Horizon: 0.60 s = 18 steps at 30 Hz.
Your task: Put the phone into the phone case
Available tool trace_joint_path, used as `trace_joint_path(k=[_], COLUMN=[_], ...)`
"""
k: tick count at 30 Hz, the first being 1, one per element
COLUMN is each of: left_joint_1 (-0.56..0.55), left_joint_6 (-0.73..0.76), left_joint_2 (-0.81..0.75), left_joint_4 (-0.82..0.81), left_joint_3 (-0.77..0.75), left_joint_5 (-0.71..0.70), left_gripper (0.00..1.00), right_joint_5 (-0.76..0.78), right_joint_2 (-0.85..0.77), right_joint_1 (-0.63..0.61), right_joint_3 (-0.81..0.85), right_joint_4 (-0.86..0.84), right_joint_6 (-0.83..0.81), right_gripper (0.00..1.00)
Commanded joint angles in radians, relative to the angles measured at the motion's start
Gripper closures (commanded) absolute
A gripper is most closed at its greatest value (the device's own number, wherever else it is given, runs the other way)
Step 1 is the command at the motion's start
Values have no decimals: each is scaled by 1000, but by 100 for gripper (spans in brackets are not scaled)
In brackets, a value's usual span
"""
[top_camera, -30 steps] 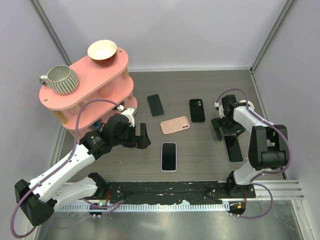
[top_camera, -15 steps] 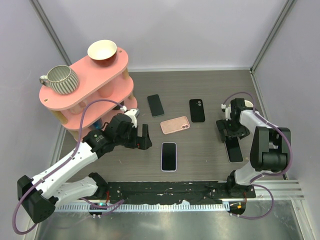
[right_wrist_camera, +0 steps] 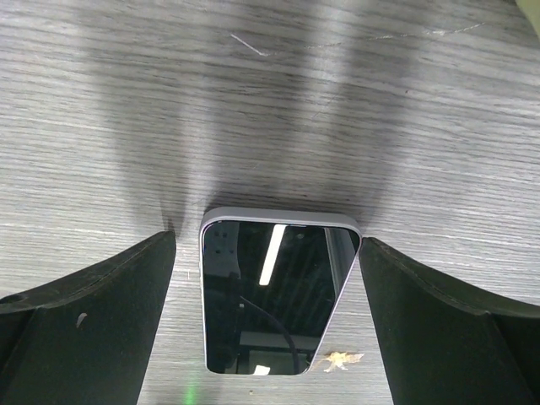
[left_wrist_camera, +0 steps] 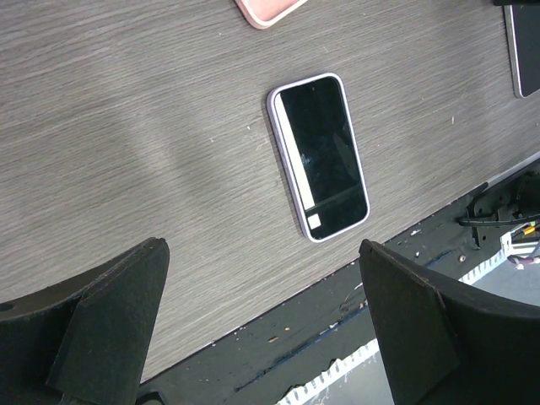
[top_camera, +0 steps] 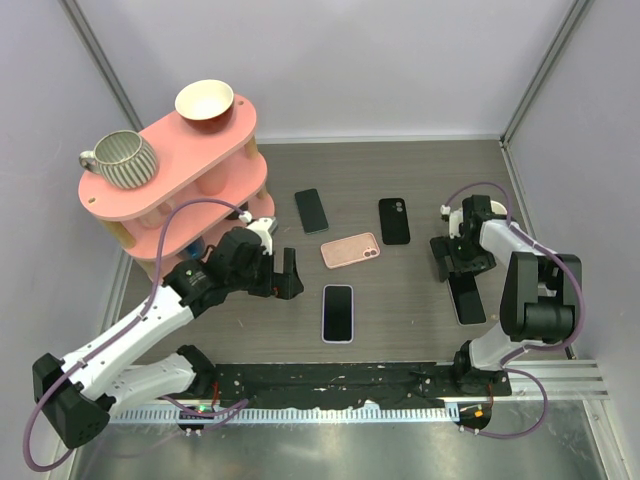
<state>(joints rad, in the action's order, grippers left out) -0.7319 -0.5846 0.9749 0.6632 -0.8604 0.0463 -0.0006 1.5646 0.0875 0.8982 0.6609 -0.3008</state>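
Five flat slabs lay on the grey table [top_camera: 400, 170]. Out at 3 o'clock the right gripper [top_camera: 452, 262] was down over the far end of a dark-screened phone [top_camera: 468, 300], its jaws spread wide; from its wrist view the fingers [right_wrist_camera: 93, 312] stood on either side of that phone's top edge, straddling it without clamping it. The pink phone case [top_camera: 350, 250] sat near the table's centre, well apart from that phone, toward 9 o'clock of it. At 6 o'clock of the case lay a lilac-edged phone [top_camera: 338, 313], screen up. The left gripper [top_camera: 285, 275] hung just at 9 o'clock of it, jaws wide apart and holding nothing. Two black slabs [top_camera: 311, 210] rested toward 12 o'clock. A pink shelf [top_camera: 170, 160] at 10 o'clock carried a mug [top_camera: 120, 158] and a bowl [top_camera: 205, 100]
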Motion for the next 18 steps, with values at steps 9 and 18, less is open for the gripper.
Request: trace_joint_path(k=[9, 18], left_joint_1=[-4, -3], left_joint_6=[28, 32], left_joint_2=[-39, -65], left_joint_4=[-24, -25], left_joint_3=[-14, -12], left_joint_5=[-6, -3], left_gripper=[0, 0], right_joint_5=[14, -101], right_joint_2=[29, -15], right_joint_1=[4, -9], right_joint_3=[21, 82], right_joint_4=[-15, 17], right_joint_6=[0, 37], right_gripper=[6, 23])
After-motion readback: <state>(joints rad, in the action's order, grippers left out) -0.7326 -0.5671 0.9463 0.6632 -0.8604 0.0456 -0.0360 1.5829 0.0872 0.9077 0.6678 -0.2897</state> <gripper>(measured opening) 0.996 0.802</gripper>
